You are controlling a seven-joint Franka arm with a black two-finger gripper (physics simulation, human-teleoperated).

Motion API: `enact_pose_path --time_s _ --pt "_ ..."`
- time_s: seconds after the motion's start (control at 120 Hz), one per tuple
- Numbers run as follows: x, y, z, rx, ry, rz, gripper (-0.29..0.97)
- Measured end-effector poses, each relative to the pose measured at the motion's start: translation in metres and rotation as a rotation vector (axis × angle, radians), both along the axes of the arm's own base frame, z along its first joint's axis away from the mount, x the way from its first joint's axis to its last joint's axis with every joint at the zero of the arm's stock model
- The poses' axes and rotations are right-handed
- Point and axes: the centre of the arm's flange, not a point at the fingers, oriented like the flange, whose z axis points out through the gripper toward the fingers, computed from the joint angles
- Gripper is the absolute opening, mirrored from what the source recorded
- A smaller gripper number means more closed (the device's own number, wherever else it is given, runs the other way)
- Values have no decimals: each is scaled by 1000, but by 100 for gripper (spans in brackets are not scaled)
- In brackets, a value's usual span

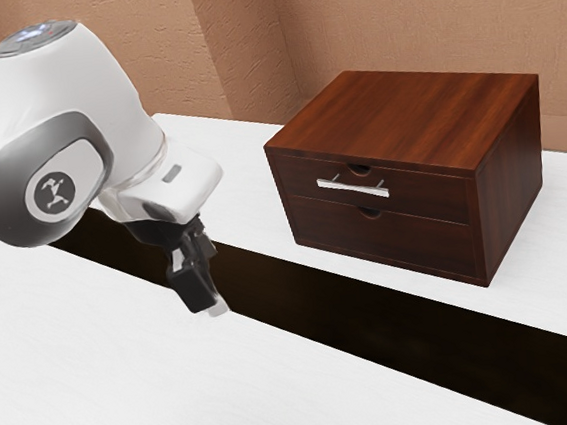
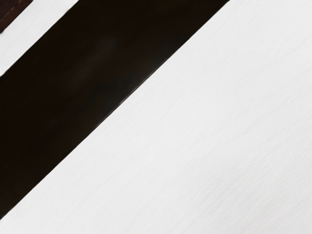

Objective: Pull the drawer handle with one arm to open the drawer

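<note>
Tan plaster wall (image 1: 246, 35) behind, white table (image 1: 110, 390) in front, split by a dark gap (image 1: 396, 332) running diagonally across the exterior view.

Exterior view:
- Cabinet (image 1: 424, 108): dark reddish-brown wood, boxy, sits on the far white section toward the exterior view's right.
- Two stacked drawers on its front face. Upper drawer (image 1: 412, 190) carries a slim silver bar handle (image 1: 352, 188), mounted horizontally on two short posts, just below a half-round notch in the drawer's top edge.
- Lower drawer (image 1: 396, 237) has the same notch.
- Both fronts look flush with the frame, so shut.
- Arm (image 1: 58, 164): white, comes in from the exterior view's left, wrist bent downward.
- Gripper (image 1: 203, 299): black, hangs over the near edge of the gap, well apart from the handle, touching nothing. Open or closed: cannot tell from this angle.

Wrist view:
- Near white table section (image 2: 219, 146) directly under the hand, with the gap (image 2: 87, 87) crossing as a black band.
- Past the gap, a strip of the far white section (image 2: 29, 24), then a sliver of the reddish-brown cabinet (image 2: 7, 9).
</note>
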Motion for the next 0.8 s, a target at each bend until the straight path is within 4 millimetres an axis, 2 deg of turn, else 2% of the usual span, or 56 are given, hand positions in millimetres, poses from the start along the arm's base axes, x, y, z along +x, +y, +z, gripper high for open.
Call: enact_pose_path --time_s 0.108,0.208,0.342,0.533,0.683,0.8 --pt "17 4 -2 60 -107 -149 68" --pt "54 9 -15 64 -168 -268 68" --pt "90 7 -9 80 -249 -405 68" --pt "137 -2 -40 72 -257 -570 68" --pt "156 1 -54 94 -247 -653 68" --pt "168 9 -54 108 -256 -691 68"
